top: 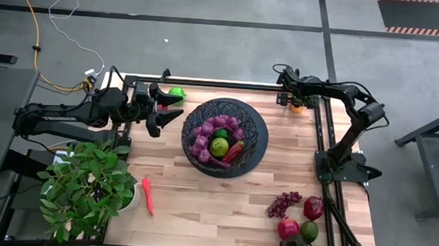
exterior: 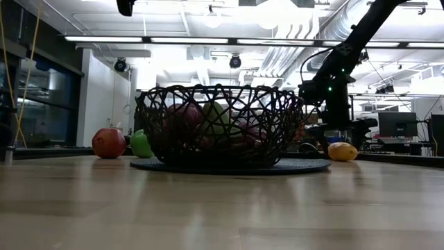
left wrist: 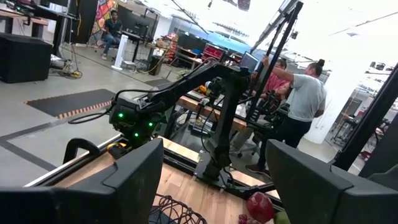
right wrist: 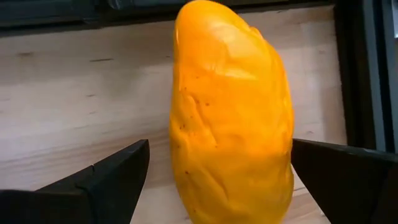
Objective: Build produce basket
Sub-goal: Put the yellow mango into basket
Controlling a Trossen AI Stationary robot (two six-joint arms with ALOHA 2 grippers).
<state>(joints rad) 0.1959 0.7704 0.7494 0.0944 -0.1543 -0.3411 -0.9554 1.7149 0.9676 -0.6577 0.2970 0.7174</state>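
We note grey concrete floor (top: 208, 54) around the wooden table (top: 222, 199), a yellow cable (top: 27, 20) beyond its far left corner, and ceiling strip lights (exterior: 208, 40) above. People (left wrist: 305, 99) stand near desks behind it.

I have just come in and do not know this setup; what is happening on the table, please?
A two-armed robot is filling the basket, which already holds purple bulbs, a green fruit and a pepper. The right pincer, open, is around the mango at the far right corner. The left pincer, open, waits left of the basket. More produce lies loose nearby.
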